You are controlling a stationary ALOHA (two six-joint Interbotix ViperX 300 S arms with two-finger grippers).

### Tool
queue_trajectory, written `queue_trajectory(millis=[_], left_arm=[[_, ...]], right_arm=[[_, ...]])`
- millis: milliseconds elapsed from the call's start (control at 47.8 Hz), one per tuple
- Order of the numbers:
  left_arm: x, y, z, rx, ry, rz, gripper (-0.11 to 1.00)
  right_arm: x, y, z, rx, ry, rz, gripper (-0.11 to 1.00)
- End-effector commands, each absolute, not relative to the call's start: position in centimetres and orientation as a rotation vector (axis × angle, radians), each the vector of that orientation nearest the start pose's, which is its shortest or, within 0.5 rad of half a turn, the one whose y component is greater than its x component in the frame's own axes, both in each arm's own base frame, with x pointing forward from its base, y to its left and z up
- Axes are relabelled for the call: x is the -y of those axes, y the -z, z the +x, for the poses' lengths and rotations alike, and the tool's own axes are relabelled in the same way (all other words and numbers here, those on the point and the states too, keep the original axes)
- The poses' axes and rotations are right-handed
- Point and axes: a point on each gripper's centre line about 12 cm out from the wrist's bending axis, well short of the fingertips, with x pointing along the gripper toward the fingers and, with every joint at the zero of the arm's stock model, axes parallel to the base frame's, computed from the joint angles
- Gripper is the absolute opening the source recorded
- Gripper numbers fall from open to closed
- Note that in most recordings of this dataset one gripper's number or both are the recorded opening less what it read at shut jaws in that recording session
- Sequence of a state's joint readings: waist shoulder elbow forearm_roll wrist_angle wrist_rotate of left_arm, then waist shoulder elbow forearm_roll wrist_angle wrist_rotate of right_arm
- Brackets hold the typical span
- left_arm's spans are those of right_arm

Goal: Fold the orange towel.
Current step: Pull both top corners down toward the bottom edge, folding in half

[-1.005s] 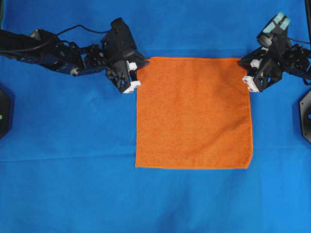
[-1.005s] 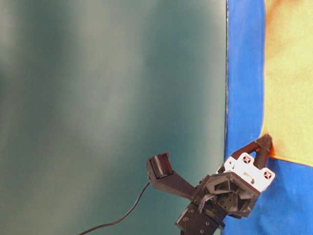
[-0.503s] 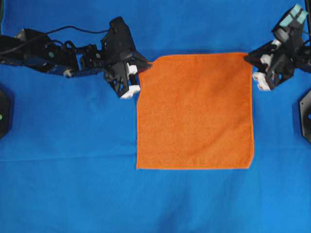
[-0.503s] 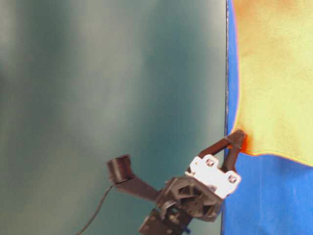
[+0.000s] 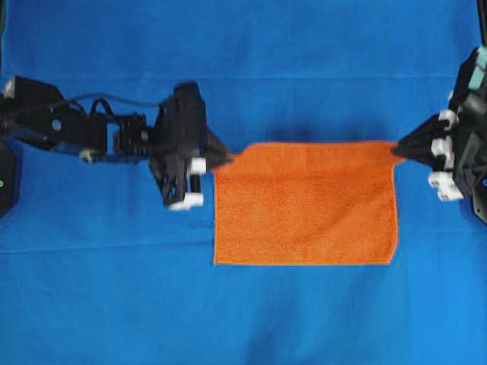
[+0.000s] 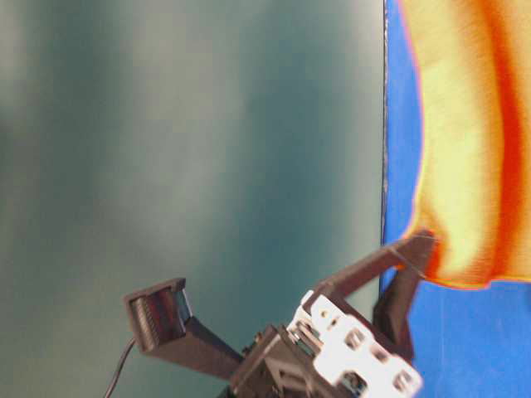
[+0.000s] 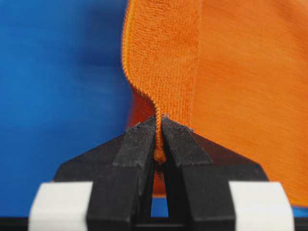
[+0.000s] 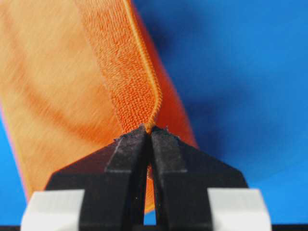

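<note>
The orange towel (image 5: 304, 205) lies in the middle of the blue table, its far edge lifted off the cloth and carried toward the near edge. My left gripper (image 5: 227, 160) is shut on the towel's far left corner (image 7: 159, 155). My right gripper (image 5: 397, 150) is shut on the far right corner (image 8: 148, 128). In the left wrist view the hem (image 7: 144, 94) runs up from between the pads. The table-level view shows the left gripper (image 6: 421, 249) pinching the raised corner of the towel (image 6: 465, 166), which hangs in a curve.
The blue table covering (image 5: 243, 319) spreads all round the towel. Black arm bases sit at the left edge (image 5: 6, 179) and right edge (image 5: 479, 198). A cable (image 5: 114, 97) runs along the left arm.
Both grippers have lifted the towel's far corners and moved them toward the near edge. The visible orange area has shrunk from a full square to a shorter rectangle.
</note>
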State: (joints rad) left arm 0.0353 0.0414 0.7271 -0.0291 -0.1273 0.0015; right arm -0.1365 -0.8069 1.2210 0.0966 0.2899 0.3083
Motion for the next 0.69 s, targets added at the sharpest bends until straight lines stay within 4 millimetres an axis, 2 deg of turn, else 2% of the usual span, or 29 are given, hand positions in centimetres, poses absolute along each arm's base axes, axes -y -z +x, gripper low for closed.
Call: queue_trajectory(millis=[0, 188, 314, 670], left_arm=[[0.7, -15.7, 38.7, -0.608, 0.004, -0.031, 0.01], [4.3, -15.5, 38.7, -0.612, 0.092, -0.005, 0.01], [5.8, -14.4, 38.8, -0.638, 0.128, 0.009, 0.01], [7.9, -11.6, 38.9, -0.701, 0.176, 0.033, 0.01]], right_arm=[[1.0, -17.8, 19.1, -0.703, 0.195, 0.45, 0.0], [-1.8, -16.1, 19.6, -0.802, 0.109, 0.461, 0.0], [-3.5, -15.1, 20.0, -0.841, 0.064, 0.475, 0.0], [-6.5, -12.9, 21.4, -0.9, 0.003, 0.485, 0.0]])
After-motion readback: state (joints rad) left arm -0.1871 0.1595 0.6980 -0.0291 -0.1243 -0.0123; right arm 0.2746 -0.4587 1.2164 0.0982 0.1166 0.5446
